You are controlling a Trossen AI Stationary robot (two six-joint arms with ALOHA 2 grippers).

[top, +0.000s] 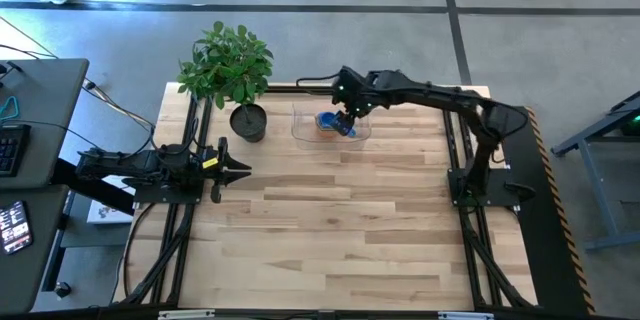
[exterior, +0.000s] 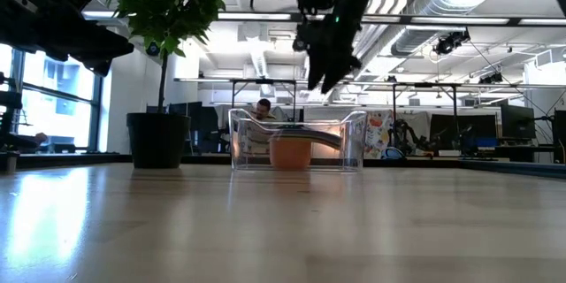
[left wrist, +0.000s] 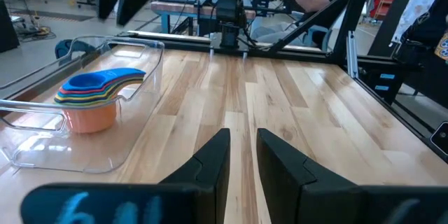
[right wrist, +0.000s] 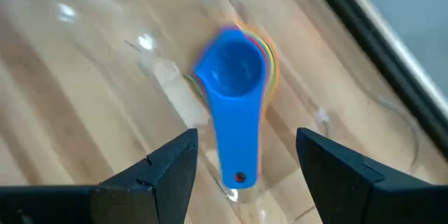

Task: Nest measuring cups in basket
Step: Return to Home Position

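- The right gripper (right wrist: 246,140) hangs straight above the clear rectangular plastic basket (top: 305,132), fingers spread wide and empty.
- The nested stack of coloured plastic measuring cups (right wrist: 231,66) sits inside the basket, blue on top. Its handle runs along the gap between those fingers.
- The left gripper (top: 238,170), fingers barely parted, waits well apart from the basket.
- The dark round plant pot (top: 248,122) stands just beside the basket. A straight lift looks clear of it.

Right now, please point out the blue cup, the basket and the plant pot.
blue cup (right wrist: 231,66): right wrist view, its bowl.
basket (left wrist: 98,147): left wrist view, bare floor.
plant pot (exterior: 157,140): low view, side.
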